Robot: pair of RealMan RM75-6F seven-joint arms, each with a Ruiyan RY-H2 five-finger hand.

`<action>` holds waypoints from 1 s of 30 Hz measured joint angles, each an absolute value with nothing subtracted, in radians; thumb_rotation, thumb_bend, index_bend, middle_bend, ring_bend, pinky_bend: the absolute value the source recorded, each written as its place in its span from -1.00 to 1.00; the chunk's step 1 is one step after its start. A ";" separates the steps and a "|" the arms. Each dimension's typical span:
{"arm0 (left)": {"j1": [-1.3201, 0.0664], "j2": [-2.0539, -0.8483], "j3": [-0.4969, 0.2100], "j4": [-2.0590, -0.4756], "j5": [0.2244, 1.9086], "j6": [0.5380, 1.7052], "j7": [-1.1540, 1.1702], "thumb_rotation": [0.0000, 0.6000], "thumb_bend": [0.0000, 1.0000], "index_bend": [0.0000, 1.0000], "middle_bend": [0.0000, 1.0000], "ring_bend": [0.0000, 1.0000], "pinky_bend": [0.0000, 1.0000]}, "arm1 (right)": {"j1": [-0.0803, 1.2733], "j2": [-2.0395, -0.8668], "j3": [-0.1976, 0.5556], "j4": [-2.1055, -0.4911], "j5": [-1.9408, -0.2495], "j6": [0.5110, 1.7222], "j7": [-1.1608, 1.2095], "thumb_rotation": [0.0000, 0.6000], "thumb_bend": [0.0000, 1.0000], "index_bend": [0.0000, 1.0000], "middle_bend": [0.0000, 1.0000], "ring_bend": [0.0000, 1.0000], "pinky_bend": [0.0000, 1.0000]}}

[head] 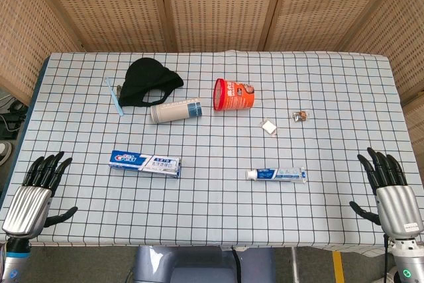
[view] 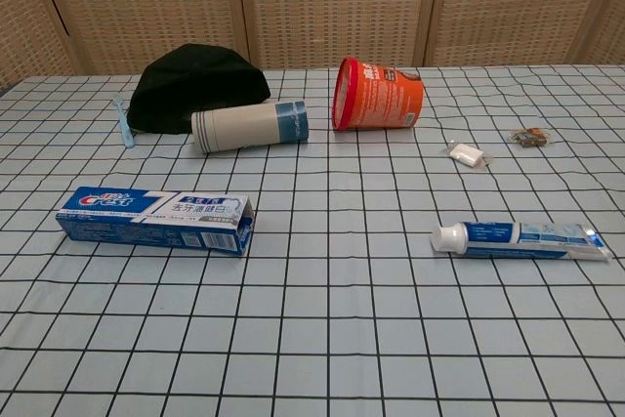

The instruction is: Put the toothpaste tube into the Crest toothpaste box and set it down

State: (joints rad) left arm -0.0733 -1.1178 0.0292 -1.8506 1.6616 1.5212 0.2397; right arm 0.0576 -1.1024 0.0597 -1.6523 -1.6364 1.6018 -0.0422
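Observation:
The blue and white Crest box (head: 145,163) (view: 156,219) lies flat left of centre, its open end facing right. The toothpaste tube (head: 276,175) (view: 520,239) lies flat to the right, white cap pointing left. My left hand (head: 38,190) hovers at the table's front left corner, fingers spread, holding nothing. At the front right edge my right hand (head: 389,190) is likewise spread and empty. Both hands are well apart from the box and tube. The chest view shows neither hand.
At the back lie a black cap (head: 151,81), a blue toothbrush (head: 114,95), a cream cylinder on its side (head: 175,110) and a tipped orange cup (head: 233,94). Two small wrapped items (head: 269,126) (head: 301,116) sit behind the tube.

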 measured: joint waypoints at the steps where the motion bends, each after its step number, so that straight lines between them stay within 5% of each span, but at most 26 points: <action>1: -0.073 -1.118 0.029 -1.850 1.661 1.521 0.240 1.00 -1.00 -1.00 -1.00 -1.00 -1.00 | 0.058 -1.103 0.060 -1.652 -1.636 1.601 -0.042 1.00 -1.00 -0.79 -0.93 -1.00 -1.00; 11: -0.080 -1.115 0.024 -1.854 1.649 1.506 0.219 1.00 -1.00 -1.00 -1.00 -1.00 -1.00 | 0.088 -1.090 0.041 -1.672 -1.638 1.518 0.023 1.00 -1.00 -0.69 -0.80 -0.99 -1.00; 18: -0.087 -1.130 0.017 -1.858 1.633 1.491 0.247 1.00 -1.00 -1.00 -1.00 -1.00 -1.00 | 0.221 -1.096 0.067 -1.671 -1.567 1.267 0.056 1.00 -0.98 -0.44 -0.49 -0.68 -0.80; 22: -0.096 -1.137 0.008 -1.857 1.593 1.464 0.258 1.00 -1.00 -1.00 -1.00 -1.00 -1.00 | 0.336 -1.165 0.104 -1.626 -1.468 1.111 0.012 1.00 -0.88 -0.29 -0.30 -0.50 -0.64; 30: -0.109 -1.142 -0.004 -1.857 1.553 1.437 0.268 1.00 -1.00 -1.00 -1.00 -1.00 -1.00 | 0.419 -1.323 0.133 -1.506 -1.327 1.013 -0.154 1.00 -0.73 -0.21 -0.19 -0.36 -0.50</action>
State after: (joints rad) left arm -0.1092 -1.1425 -0.0041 -1.8573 1.5531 1.4366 0.2685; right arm 0.4193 -1.3229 0.1333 -1.5060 -1.3267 1.0126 -0.1543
